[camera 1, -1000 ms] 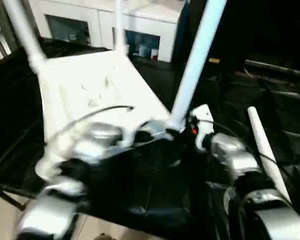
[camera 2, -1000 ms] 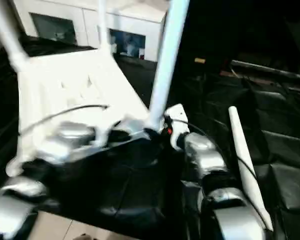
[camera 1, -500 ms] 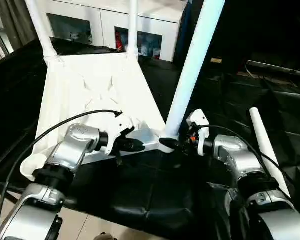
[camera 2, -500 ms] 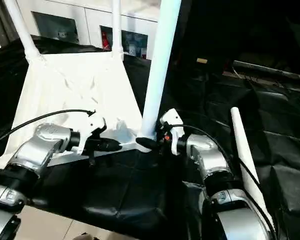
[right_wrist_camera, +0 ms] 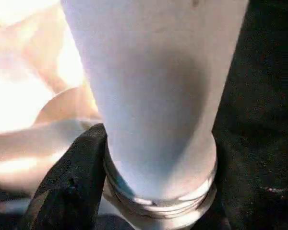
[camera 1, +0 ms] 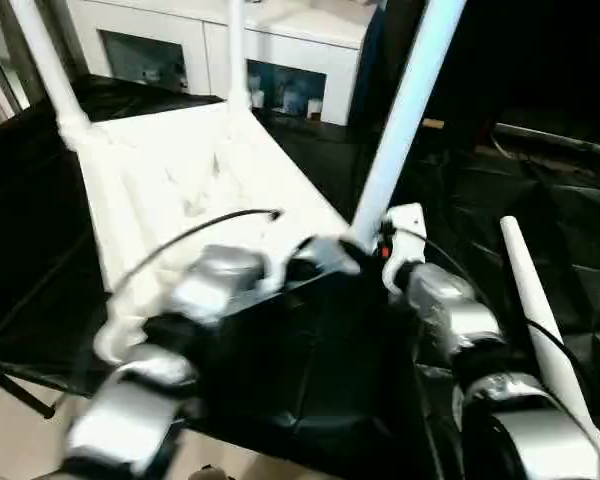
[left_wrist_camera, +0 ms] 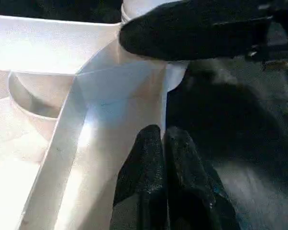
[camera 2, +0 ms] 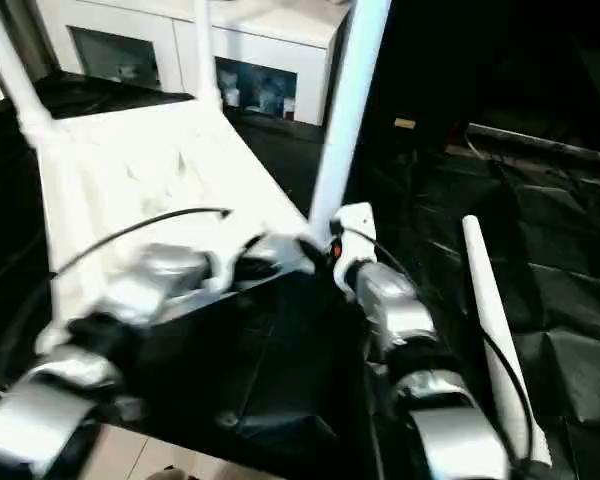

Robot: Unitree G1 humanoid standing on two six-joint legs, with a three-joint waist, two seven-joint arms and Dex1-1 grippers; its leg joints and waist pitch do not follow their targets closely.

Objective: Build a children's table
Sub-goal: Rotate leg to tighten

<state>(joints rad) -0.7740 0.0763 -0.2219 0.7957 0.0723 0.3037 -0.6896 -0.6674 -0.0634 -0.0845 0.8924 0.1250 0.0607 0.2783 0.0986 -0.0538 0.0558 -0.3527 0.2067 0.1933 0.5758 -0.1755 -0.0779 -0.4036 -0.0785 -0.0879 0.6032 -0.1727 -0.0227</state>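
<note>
**Both my hands at the near corner of the upturned table**

From my head, the white table top lies upside down on the black-draped desk, ribbed underside up. Two legs stand in its far corners, the far left leg and the far right leg. A third, the near leg, rises from the near right corner socket. My left hand reaches to the top's near edge just beside that socket; my right hand is at the base of the near leg. A loose fourth leg lies on the desk beside my right forearm. A white cabinet with glass doors stands behind.

Along my left wrist, my left hand is closed on the top's white rim, one fingertip on each side.

Along my right wrist, one black finger lies against the ringed base of the near leg; my right hand wraps this leg.
</note>
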